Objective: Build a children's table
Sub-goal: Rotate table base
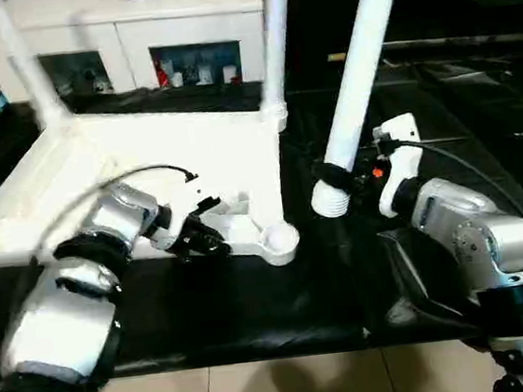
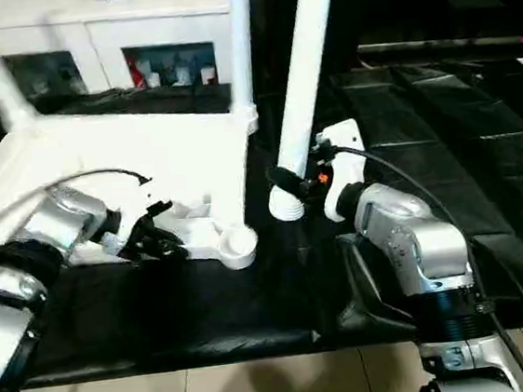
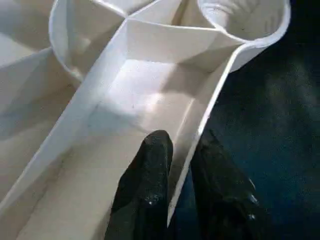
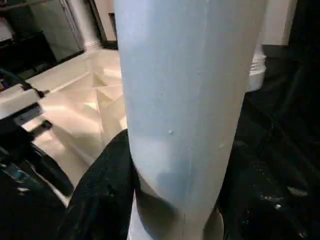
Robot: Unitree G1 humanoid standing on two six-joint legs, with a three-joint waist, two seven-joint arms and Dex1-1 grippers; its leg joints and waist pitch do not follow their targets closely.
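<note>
Two legs stand socketed at the 12 o'clock corners of the upturned tabletop. Left tool pinches the rim wall beside the empty socket. Right tool grips the third leg at 3 o'clock; best aligned upright before pressing in.
</note>
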